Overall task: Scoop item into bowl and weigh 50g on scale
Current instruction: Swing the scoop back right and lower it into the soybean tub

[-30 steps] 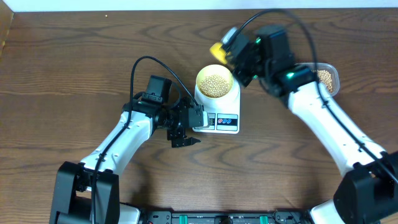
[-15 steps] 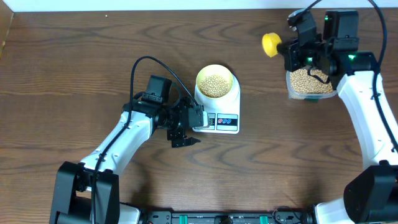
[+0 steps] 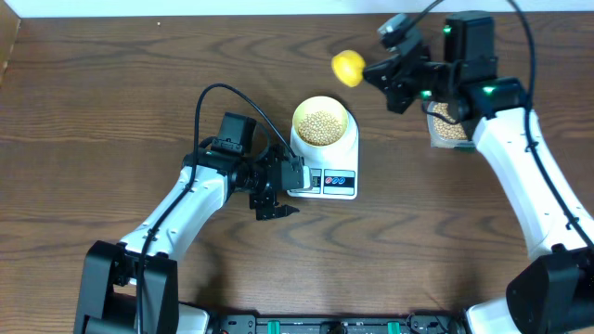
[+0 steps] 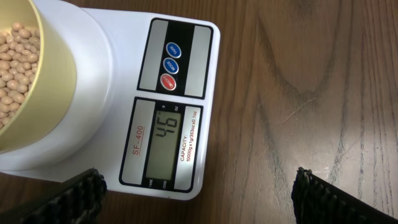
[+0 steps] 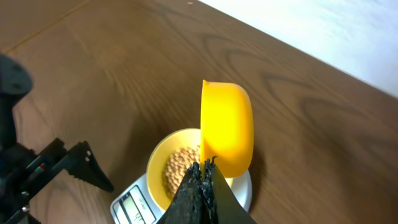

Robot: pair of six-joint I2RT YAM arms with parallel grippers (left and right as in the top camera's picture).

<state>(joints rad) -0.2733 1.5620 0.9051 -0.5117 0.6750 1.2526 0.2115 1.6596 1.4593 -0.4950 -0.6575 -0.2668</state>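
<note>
The pale yellow bowl point(image 3: 321, 122) holds tan beans point(image 3: 321, 127) and stands on the white scale point(image 3: 340, 182), whose display point(image 4: 164, 135) reads 46. My left gripper point(image 3: 277, 208) rests open at the scale's front left corner, its fingertips point(image 4: 84, 191) spread wide with nothing between them. My right gripper point(image 3: 382, 70) is shut on the handle of the yellow scoop point(image 3: 348, 67), held in the air behind and to the right of the bowl. In the right wrist view the scoop cup point(image 5: 227, 127) hangs over the bowl's point(image 5: 160, 163) far rim; its contents do not show.
A clear tub of beans point(image 3: 449, 129) sits at the right, partly under my right arm. The table's far edge meets a white wall point(image 3: 186, 7).
My right arm swung the scoop from the bowl out to the tub, then back left to behind the bowl. The left arm has not moved.
</note>
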